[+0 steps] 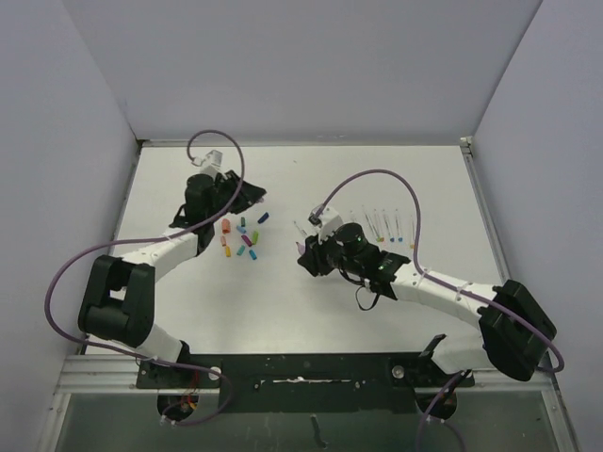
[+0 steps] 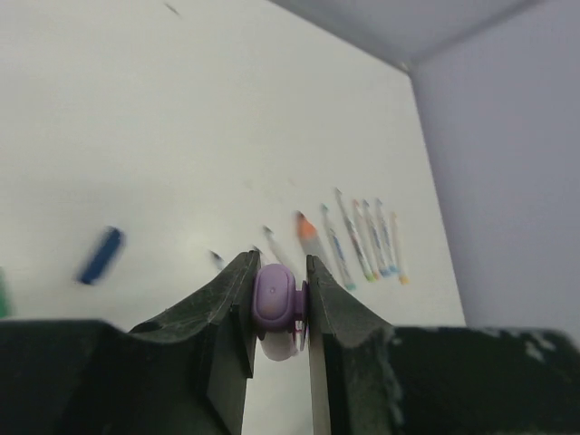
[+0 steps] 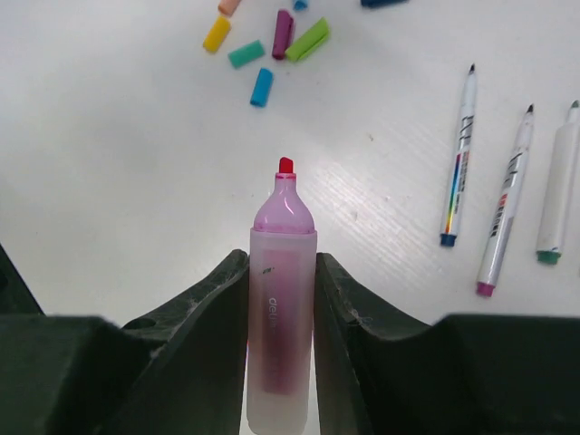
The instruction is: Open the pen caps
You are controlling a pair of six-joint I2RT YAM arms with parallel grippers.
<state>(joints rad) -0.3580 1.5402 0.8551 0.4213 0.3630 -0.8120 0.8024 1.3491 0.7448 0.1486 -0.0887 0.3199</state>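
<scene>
Lilac cap pinched in left gripper; uncapped highlighter clamped in right gripper, long axis in line with jaws, red tip pointing toward loose caps.

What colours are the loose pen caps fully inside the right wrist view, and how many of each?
yellow cap: 1
teal cap: 1
magenta cap: 1
green cap: 1
blue cap: 1
Total: 5

top external: overhead, whole table
left wrist: low, close, toward pens
right wrist: close, toward pen caps
shared: pens, all views
</scene>
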